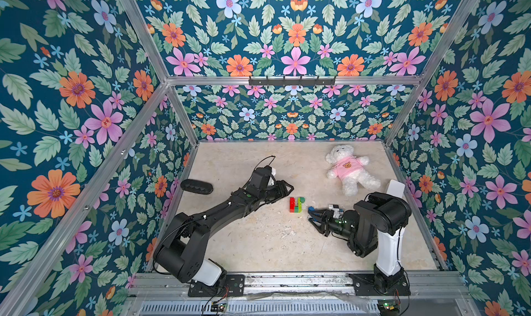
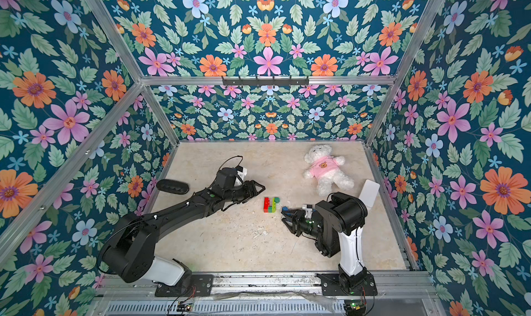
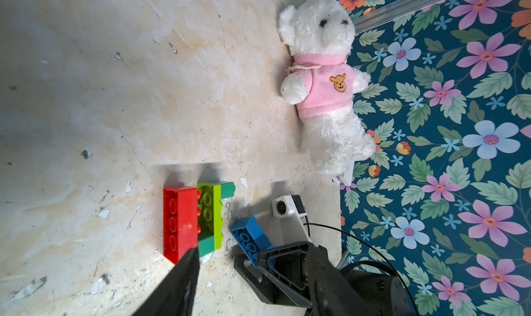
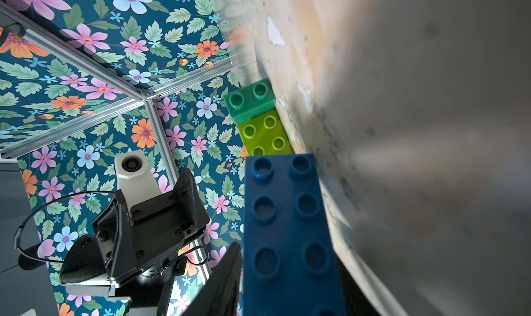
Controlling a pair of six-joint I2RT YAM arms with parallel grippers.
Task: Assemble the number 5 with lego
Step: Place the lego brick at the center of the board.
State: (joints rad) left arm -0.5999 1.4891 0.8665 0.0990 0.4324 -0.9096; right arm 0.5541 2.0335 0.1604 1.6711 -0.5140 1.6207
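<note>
A joined lego stack [image 1: 296, 204] lies on its side mid-table in both top views: long red brick [image 3: 179, 219], dark green, lime brick [image 3: 214, 214], dark green [image 4: 250, 102]. Just right of it, the long blue brick [image 1: 311, 209] sits tilted between the fingers of my right gripper [image 1: 310, 215], studs facing the right wrist camera [image 4: 287, 214]. A thin gap shows between one finger [image 4: 227, 271] and the brick, whose near end points at the stack without touching it. My left gripper [image 1: 288, 189] hovers open and empty, up and left of the stack.
A white teddy [image 1: 349, 169] in a pink shirt lies at the back right. A black oval object [image 1: 196, 186] rests by the left wall, and a white card [image 1: 396, 188] stands behind the right arm. Floral walls enclose the table.
</note>
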